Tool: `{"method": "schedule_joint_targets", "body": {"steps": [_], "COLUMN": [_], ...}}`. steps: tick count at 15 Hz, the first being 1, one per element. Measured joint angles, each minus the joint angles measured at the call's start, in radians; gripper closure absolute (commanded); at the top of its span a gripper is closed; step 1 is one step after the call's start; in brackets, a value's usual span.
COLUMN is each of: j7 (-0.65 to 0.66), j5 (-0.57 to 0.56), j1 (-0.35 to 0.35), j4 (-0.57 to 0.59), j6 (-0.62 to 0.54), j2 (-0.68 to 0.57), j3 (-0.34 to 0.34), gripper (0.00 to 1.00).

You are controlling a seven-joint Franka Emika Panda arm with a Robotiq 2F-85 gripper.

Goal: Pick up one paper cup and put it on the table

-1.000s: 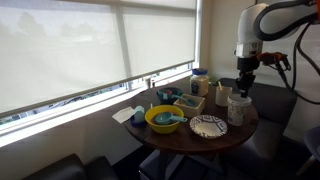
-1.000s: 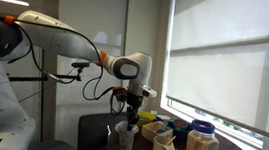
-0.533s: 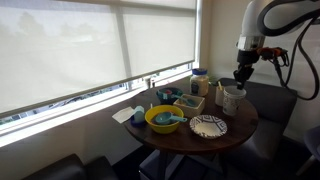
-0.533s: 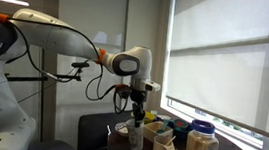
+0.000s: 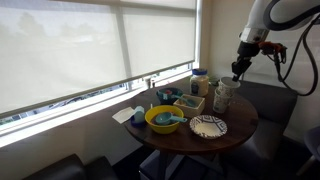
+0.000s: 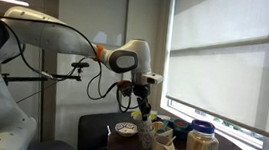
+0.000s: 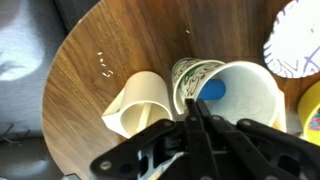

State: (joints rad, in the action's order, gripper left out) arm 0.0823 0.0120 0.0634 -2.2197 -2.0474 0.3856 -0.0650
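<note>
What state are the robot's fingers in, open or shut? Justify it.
Shut on the paper cup: in the wrist view the fingers meet with no gap, pinching its rim.

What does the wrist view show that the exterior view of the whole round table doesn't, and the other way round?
Only the wrist view looks down into the open mouth of the white paper cup. Only an exterior view shows the pale window blinds and the white robot arm. Both show the round dark brown wooden table, the gripper closed on the cup's rim, and the patterned paper plate.
</note>
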Motion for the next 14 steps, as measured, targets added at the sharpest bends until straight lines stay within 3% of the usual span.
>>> {"method": "schedule_joint_targets", "body": {"steps": [6,14], "j7": [-0.17,-0.07], "j5": [0.235,0.125], "j1": [-0.051,0.004], "j4": [0.0,-0.002], "j6": [-0.01,-0.001], "j2": [-0.004,-0.018], "j3": [-0.045,-0.04], "gripper": [0.99,0.99]}}
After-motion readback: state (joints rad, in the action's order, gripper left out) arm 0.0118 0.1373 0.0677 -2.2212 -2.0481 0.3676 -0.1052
